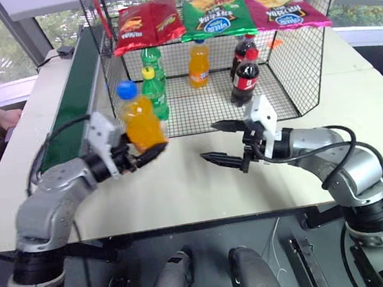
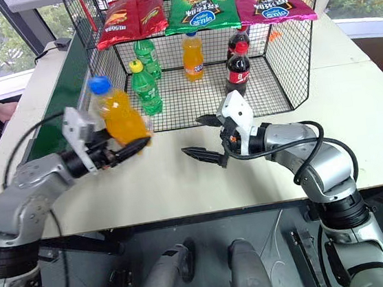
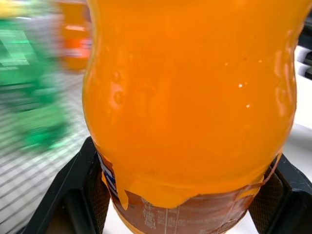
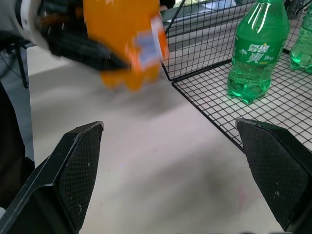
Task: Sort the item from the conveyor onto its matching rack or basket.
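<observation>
- The orange soda bottle (image 1: pixel 140 121) with its blue cap (image 1: pixel 126 89) is up in the air, just in front of the black wire cage (image 1: pixel 294 76)
- The left gripper (image 1: pixel 146 154) squeezes it tight near the bottom
- The right gripper (image 1: pixel 222 142) waits close by, fingers wide apart, holding nothing
- The green conveyor (image 1: pixel 75 94) runs along the left side

The left pincer (image 3: pixel 187 195) grips the orange soda bottle (image 3: pixel 190 97) near its base.
</observation>
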`<state>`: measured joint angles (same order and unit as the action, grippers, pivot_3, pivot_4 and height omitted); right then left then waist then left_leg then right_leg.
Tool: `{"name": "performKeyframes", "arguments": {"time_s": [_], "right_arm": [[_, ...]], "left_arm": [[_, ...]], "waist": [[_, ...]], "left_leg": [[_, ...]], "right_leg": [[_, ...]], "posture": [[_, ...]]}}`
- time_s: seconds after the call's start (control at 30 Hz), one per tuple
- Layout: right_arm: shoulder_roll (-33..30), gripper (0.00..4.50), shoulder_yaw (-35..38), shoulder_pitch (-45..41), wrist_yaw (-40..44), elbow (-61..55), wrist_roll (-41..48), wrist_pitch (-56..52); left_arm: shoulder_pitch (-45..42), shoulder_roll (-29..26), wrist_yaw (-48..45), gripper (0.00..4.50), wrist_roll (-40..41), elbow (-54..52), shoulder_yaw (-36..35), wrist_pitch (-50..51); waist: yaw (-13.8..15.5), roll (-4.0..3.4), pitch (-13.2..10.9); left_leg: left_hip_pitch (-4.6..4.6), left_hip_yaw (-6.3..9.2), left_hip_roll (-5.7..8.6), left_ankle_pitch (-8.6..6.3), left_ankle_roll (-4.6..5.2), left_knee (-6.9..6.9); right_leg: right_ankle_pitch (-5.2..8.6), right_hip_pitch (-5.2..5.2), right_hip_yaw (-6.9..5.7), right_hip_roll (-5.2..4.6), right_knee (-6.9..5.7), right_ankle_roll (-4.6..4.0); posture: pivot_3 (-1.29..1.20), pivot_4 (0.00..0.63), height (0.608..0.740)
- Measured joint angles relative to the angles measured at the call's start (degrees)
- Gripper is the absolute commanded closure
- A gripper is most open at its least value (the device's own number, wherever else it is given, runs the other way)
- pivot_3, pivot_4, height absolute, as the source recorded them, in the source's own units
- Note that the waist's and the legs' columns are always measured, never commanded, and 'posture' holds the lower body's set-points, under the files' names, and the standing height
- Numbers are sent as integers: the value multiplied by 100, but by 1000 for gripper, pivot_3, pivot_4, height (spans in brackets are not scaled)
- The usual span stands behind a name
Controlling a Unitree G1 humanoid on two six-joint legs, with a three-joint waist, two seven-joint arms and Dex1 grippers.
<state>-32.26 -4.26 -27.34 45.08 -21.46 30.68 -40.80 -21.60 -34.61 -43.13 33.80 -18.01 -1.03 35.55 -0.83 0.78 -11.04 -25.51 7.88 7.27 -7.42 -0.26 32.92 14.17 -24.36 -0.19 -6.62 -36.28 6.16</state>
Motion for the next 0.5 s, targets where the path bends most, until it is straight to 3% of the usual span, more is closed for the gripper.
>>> {"name": "performKeyframes", "arguments": {"time_s": [0.27,0.5], "right_arm": [[51,0,-2,-120,-38,-71,6,-11],[174,0,-10,-388,-77,-143,115,-28]], "left_arm": [[-403,452,-591,1523,-600,475,983,-537],[-440,750,-814,1523,-964,789,1318,-865]], "waist": [[14,0,0],[18,0,0]], "left_leg": [[-1,-2,3,0,2,3],[-1,-1,2,0,3,4]], "right_leg": [[-1,3,0,-3,3,2],[-3,4,0,-2,3,3]], "posture": [[0,150,738],[0,150,738]]}}
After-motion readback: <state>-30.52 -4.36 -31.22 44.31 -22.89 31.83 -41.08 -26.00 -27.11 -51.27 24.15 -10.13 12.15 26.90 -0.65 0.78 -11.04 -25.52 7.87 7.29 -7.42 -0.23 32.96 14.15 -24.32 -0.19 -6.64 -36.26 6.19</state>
